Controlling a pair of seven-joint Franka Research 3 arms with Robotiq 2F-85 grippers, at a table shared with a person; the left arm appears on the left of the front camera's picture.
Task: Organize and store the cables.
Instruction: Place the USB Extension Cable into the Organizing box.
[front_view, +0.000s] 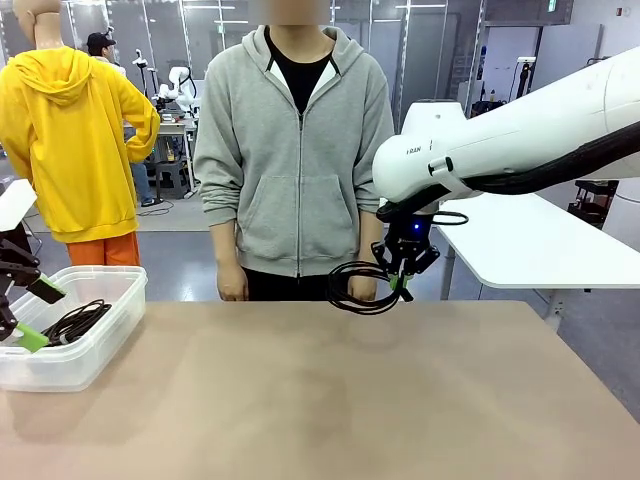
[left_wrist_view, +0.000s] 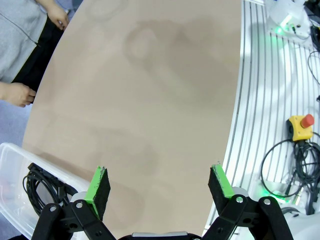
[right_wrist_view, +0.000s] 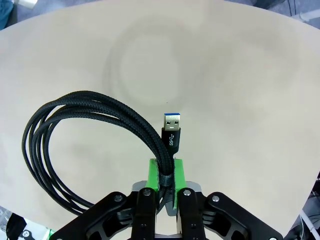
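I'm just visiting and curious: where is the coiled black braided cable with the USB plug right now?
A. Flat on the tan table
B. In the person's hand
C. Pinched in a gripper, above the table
C: the right gripper is shut on the coiled black braided cable, holding it above the tan table.

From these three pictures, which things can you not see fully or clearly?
- Cable in the bin: front view, bin wall blurs it; left wrist view, the picture's edge and left hand cut it off.
- Held cable: right wrist view, right hand hides the pinched part; its other plug is not visible.
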